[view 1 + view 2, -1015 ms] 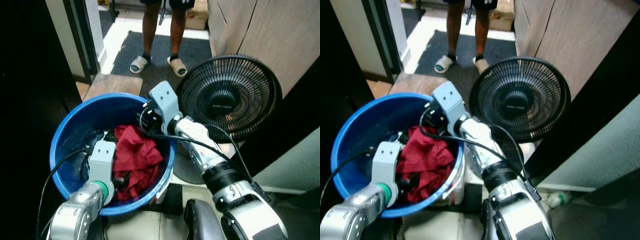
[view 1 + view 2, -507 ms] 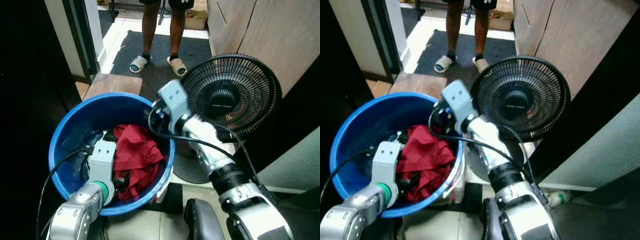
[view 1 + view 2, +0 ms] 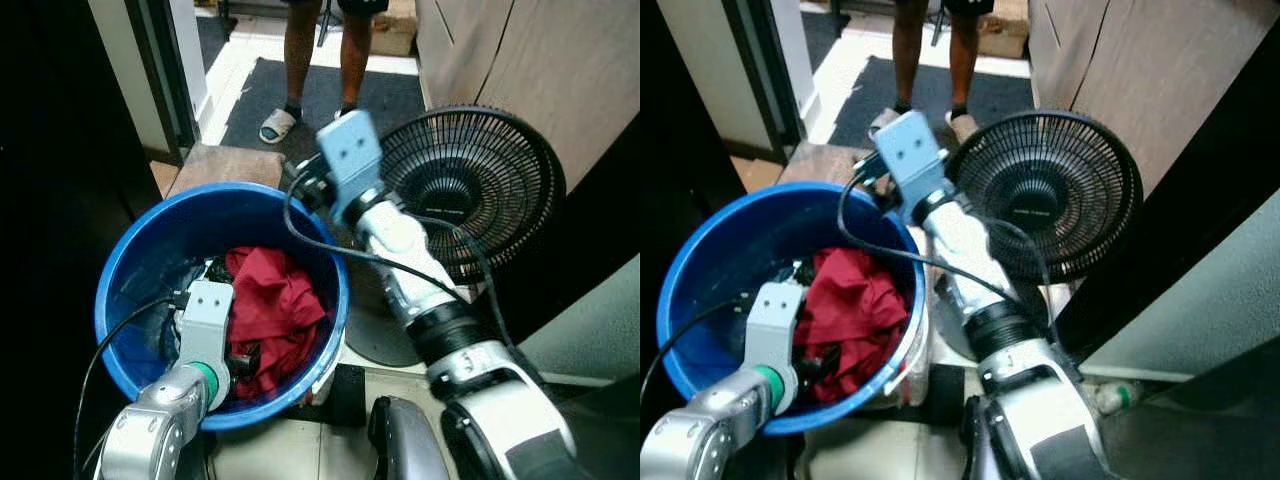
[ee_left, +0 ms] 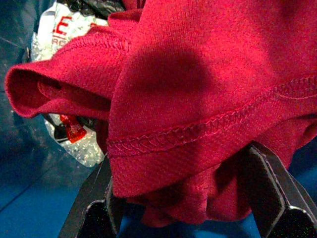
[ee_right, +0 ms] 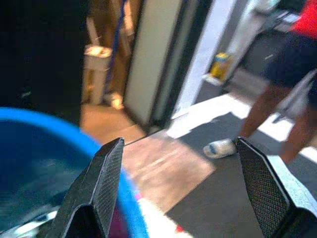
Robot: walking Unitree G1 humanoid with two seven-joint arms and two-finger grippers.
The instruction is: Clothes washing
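Red garment (image 3: pixel 272 312) lies bunched against the right wall of the blue bucket (image 3: pixel 130 290), the left gripper (image 4: pixel 190 210) straddling its hem, open, not pinching it. The right gripper (image 5: pixel 181 173) hovers spread wide and empty above the far rim. Lifting could snag the plastic wrapping (image 4: pixel 57 32) beneath.

Silver arms, pale-blue wrist housings, black cables, green ring.
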